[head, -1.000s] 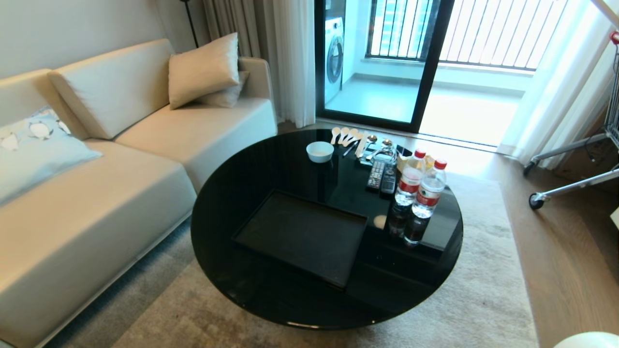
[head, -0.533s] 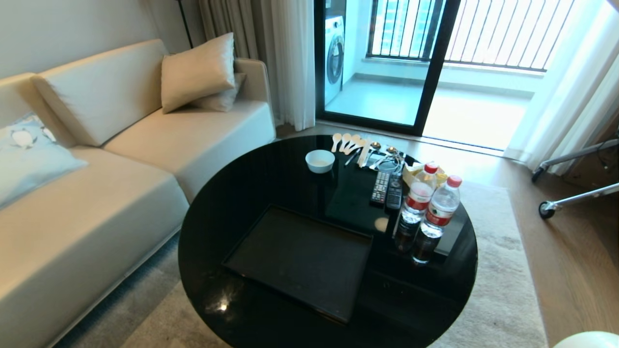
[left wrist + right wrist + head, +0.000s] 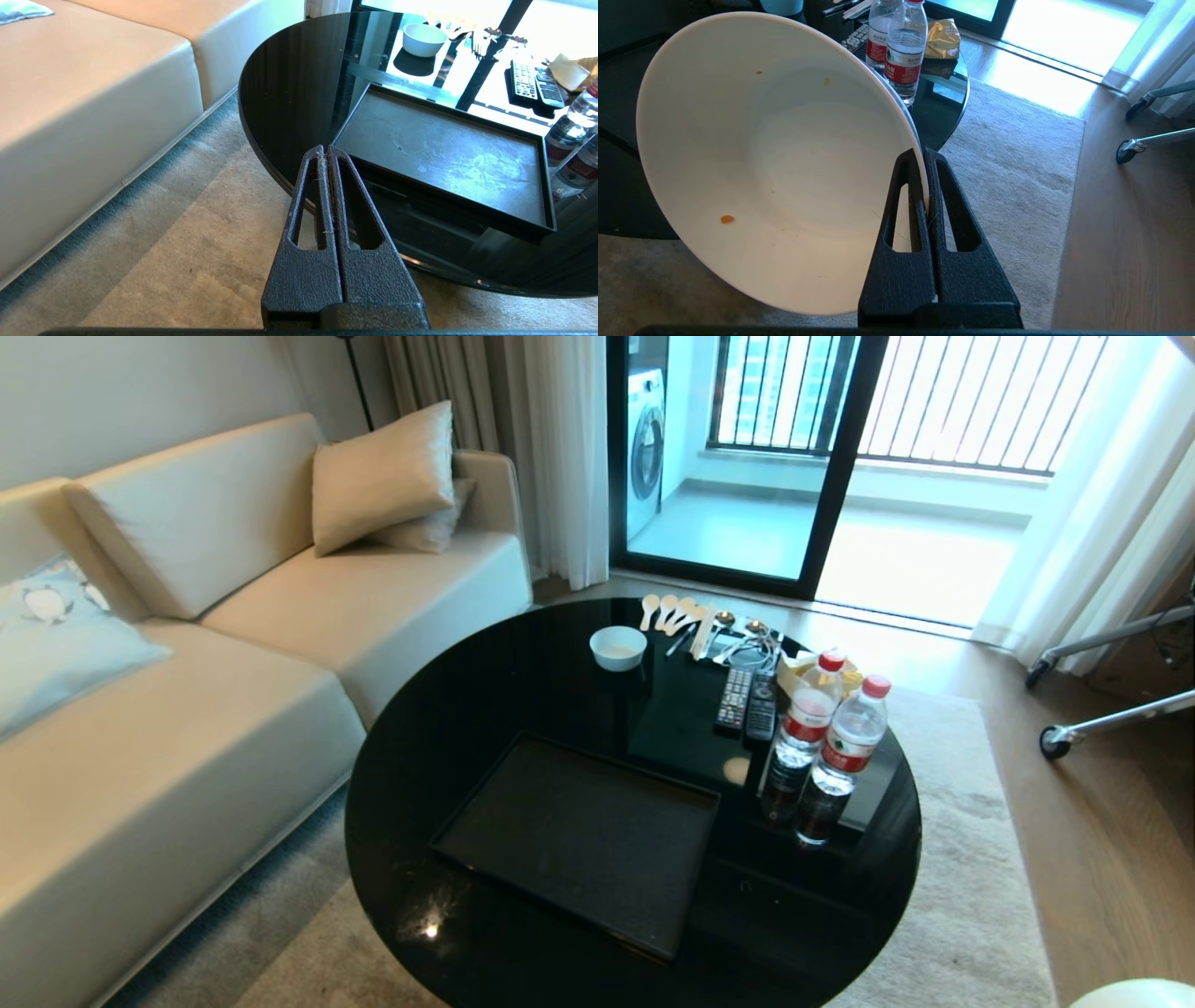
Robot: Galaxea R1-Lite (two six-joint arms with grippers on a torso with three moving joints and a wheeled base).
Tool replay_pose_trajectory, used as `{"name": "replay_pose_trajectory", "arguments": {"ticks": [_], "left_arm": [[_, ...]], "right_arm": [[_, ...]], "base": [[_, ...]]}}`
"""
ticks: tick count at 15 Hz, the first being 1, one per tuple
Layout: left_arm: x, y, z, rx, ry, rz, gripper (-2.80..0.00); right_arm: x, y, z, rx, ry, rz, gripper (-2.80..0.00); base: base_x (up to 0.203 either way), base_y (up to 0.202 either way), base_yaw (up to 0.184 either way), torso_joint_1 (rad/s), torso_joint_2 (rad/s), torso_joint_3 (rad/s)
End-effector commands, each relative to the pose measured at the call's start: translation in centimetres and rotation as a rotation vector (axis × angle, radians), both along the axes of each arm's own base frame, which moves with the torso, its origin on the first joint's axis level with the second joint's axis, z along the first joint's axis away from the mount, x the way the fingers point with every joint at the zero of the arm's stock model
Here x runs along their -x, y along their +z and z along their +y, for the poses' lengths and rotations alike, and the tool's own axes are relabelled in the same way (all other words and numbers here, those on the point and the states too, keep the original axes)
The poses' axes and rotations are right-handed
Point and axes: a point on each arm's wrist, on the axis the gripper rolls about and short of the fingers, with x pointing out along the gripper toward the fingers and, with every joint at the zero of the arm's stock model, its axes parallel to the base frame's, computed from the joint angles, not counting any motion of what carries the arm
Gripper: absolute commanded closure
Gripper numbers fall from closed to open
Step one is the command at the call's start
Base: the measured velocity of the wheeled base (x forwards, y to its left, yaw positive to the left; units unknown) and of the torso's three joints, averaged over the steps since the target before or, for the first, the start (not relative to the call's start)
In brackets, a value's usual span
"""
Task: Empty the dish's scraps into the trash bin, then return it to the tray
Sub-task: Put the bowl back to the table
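A round, glossy black glass tabletop [image 3: 523, 700] stands on a beige rug [image 3: 971, 896] over wood flooring, beside a cream leather sofa [image 3: 233, 644] and before a sliding glass balcony door [image 3: 747, 457]. Toward its near edge lies one flat matte black rectangular tray [image 3: 579, 835], nothing on it. At the far edge sit one small white bowl [image 3: 618, 647], a fan of pale spoons [image 3: 672, 611] (too small to count surely), two dark remote controls [image 3: 747, 702] and, at the right edge, two clear water bottles with red caps [image 3: 831, 742]. The left gripper [image 3: 327, 151] hangs over the rug off the near edge, its fingers pressed together on nothing. The right gripper [image 3: 923, 161] is clamped on the rim of the plain white deep round dish [image 3: 775, 158], held tilted on its side off the tabletop's near-right edge; only a few orange and yellow scraps [image 3: 727, 218] cling inside.
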Motion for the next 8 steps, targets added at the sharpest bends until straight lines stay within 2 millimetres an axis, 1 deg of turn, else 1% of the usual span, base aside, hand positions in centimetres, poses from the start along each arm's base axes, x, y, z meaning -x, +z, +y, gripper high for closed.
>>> {"name": "replay_pose_trajectory", "arguments": {"ticks": [1,3,5,7,8], "left_arm": [[0.0,0.0,0.0,0.001,0.001,-0.001,0.00],[0.0,0.0,0.0,0.001,0.001,-0.001,0.00],[0.0,0.0,0.0,0.001,0.001,-0.001,0.00],[0.0,0.0,0.0,0.001,0.001,-0.001,0.00],[0.0,0.0,0.0,0.001,0.001,-0.001,0.00]], "right_arm": [[0.1,0.6,0.0,0.038,0.019,-0.001,0.00],[-0.2,2.6,0.2,0.043,0.071,0.018,0.00],[-1.5,5.5,0.3,0.047,0.119,0.079,0.00],[-3.9,8.7,0.3,0.055,0.160,0.145,0.00],[-5.4,10.1,0.4,0.057,0.184,0.180,0.00]], "base": [[0.000,0.000,0.000,0.000,0.00,0.000],[0.000,0.000,0.000,0.000,0.00,0.000],[0.000,0.000,0.000,0.000,0.00,0.000],[0.000,0.000,0.000,0.000,0.00,0.000],[0.000,0.000,0.000,0.000,0.00,0.000]]}}
